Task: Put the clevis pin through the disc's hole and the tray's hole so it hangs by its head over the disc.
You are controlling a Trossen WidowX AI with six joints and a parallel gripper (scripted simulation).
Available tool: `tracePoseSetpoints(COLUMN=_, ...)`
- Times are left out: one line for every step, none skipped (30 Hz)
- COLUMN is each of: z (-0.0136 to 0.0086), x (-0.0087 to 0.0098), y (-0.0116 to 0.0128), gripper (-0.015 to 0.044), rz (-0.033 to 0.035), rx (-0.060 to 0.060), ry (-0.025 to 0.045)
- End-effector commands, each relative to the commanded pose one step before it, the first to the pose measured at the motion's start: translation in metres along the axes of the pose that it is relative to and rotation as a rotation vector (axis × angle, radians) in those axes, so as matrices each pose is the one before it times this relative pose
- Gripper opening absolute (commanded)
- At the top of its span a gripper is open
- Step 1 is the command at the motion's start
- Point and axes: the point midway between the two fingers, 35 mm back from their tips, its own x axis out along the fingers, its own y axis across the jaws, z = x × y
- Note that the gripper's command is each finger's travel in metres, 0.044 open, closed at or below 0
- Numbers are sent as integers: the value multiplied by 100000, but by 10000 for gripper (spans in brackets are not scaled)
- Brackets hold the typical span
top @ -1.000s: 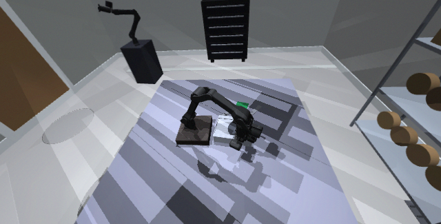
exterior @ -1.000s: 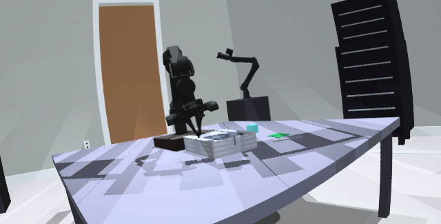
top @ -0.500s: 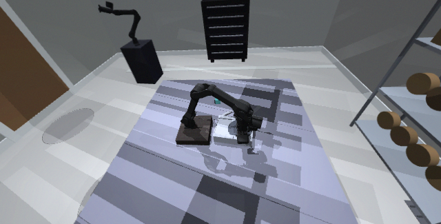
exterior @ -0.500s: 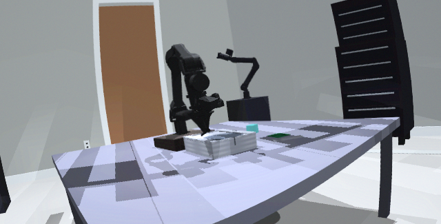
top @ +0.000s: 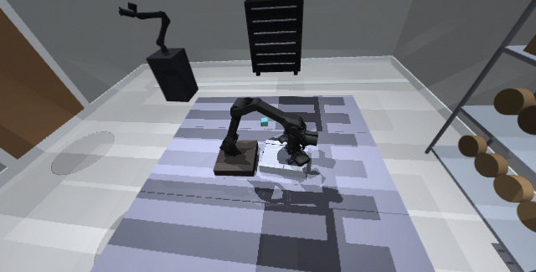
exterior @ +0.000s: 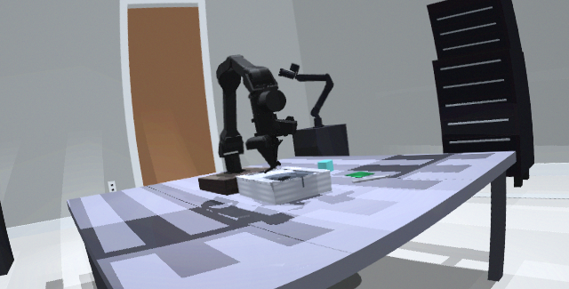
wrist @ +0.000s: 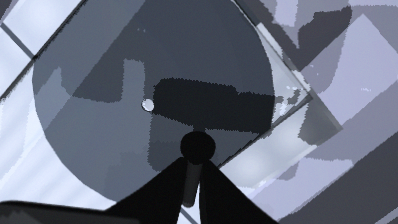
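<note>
The aluminium disc (wrist: 95, 135) (top: 282, 156) lies flat inside the rimmed steel tray (wrist: 250, 170) (exterior: 262, 192) (top: 272, 170). Its small middle hole shows as a bright spot in the wrist view; I cannot tell whether the tray's hole lies under it. My gripper (wrist: 193, 166) (exterior: 274, 167) is shut on the clevis pin (wrist: 197, 146). The pin's dark round head shows at the fingertips, and its shank runs down the picture between the fingers. The pin is over the disc, to the right of and below the hole in the wrist view. Its height above the disc is unclear.
The dark base block (top: 235, 161) (exterior: 218, 184) stands close beside the tray. A cyan cube (top: 264, 122) (exterior: 325, 164) sits behind the tray. A green plate (exterior: 359, 174) and a thin pale strip (exterior: 371, 178) lie further off on the table. A second arm stands on a pedestal (top: 173, 75) away from the table.
</note>
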Motion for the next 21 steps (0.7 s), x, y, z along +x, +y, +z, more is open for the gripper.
tracePoseSetpoints(z=228, x=-114, y=723, gripper=0, rz=-1385, rx=-11959, ry=721)
tracePoseSetpoints(z=120, x=-18, y=175, gripper=0, rz=-297, rx=-3438, ry=203)
tracePoseSetpoints(z=124, x=-19, y=171, gripper=0, rz=-292, rx=-3437, ry=209)
tracePoseSetpoints(z=129, x=-19, y=167, gripper=0, rz=-288, rx=-3437, ry=215)
tracePoseSetpoints(z=133, x=-20, y=163, gripper=0, rz=-283, rx=-3437, ry=220)
tracePoseSetpoints(z=137, x=-21, y=159, gripper=0, rz=-278, rx=-3436, ry=226)
tracePoseSetpoints(z=141, x=-21, y=155, gripper=0, rz=-274, rx=-3436, ry=232)
tracePoseSetpoints(z=145, x=-22, y=150, gripper=0, rz=-269, rx=-3436, ry=237)
tracePoseSetpoints(z=149, x=-23, y=146, gripper=0, rz=-264, rx=-3435, ry=242)
tracePoseSetpoints(z=153, x=-23, y=141, gripper=0, rz=-259, rx=-3435, ry=248)
tracePoseSetpoints(z=156, x=-24, y=136, gripper=0, rz=-254, rx=-3435, ry=253)
tracePoseSetpoints(z=159, x=-25, y=132, gripper=0, rz=-248, rx=-3434, ry=258)
tracePoseSetpoints(z=162, x=-25, y=127, gripper=0, rz=-243, rx=-3434, ry=263)
tracePoseSetpoints(z=166, x=-26, y=122, gripper=0, rz=-238, rx=-3433, ry=268)
tracePoseSetpoints(z=168, x=-27, y=117, gripper=0, rz=-232, rx=-3433, ry=273)
tracePoseSetpoints(z=171, x=-27, y=112, gripper=0, rz=-226, rx=-3432, ry=277)
tracePoseSetpoints(z=174, x=-28, y=107, gripper=0, rz=-221, rx=-3432, ry=282)
tracePoseSetpoints(z=176, x=-28, y=102, gripper=0, rz=-215, rx=-3432, ry=286)
tracePoseSetpoints(z=179, x=-29, y=96, gripper=0, rz=-209, rx=-3432, ry=291)
tracePoseSetpoints(z=181, x=-30, y=91, gripper=0, rz=-203, rx=-3431, ry=295)
tracePoseSetpoints(z=183, x=-30, y=86, gripper=0, rz=-197, rx=-3430, ry=299)
